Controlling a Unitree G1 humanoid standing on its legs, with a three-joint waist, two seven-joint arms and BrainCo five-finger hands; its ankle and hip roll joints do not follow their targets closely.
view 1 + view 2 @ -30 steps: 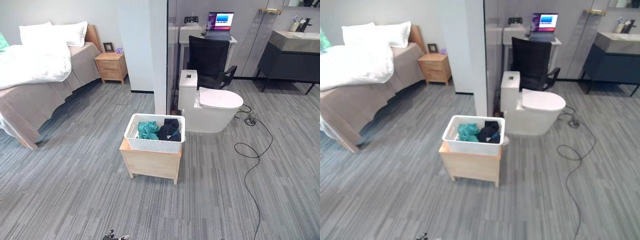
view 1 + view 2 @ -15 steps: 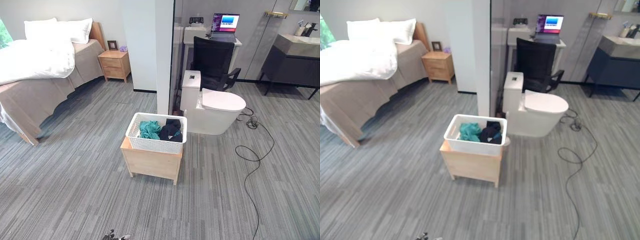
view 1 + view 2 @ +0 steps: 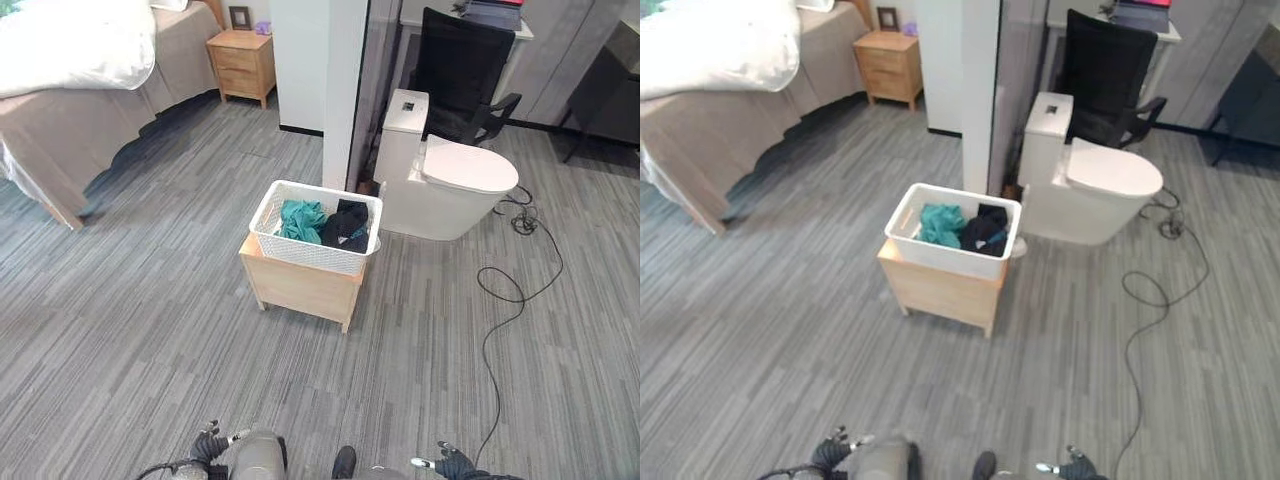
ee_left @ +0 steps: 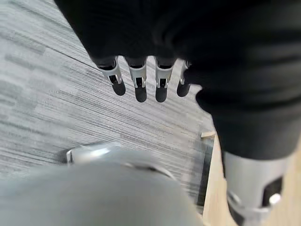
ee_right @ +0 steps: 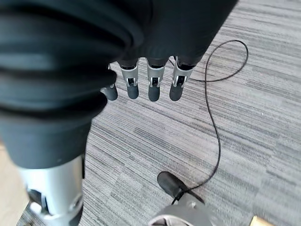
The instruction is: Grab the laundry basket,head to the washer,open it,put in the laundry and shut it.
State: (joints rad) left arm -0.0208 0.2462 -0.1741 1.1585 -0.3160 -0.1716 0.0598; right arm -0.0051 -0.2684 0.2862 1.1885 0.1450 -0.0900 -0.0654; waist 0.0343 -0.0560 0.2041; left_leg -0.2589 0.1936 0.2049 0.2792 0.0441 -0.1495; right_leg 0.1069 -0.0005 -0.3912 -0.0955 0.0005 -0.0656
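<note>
Bedroom floor with a laundry basket ahead, both hands low and empty.

From largest to smallest: bed (image 3: 80, 70) at 10 o'clock; white toilet (image 3: 450, 190) at 1 o'clock; white laundry basket (image 3: 316, 228) of teal and dark clothes at centre, resting on a low wooden stand (image 3: 297, 288); left hand (image 4: 141, 70) at 7 o'clock and right hand (image 5: 150, 75) at 5 o'clock, fingers straight, relaxed, holding nothing above grey carpet.

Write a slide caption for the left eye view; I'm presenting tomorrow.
White laundry basket of teal and dark clothes atop a wooden stand, beside a toilet.
</note>
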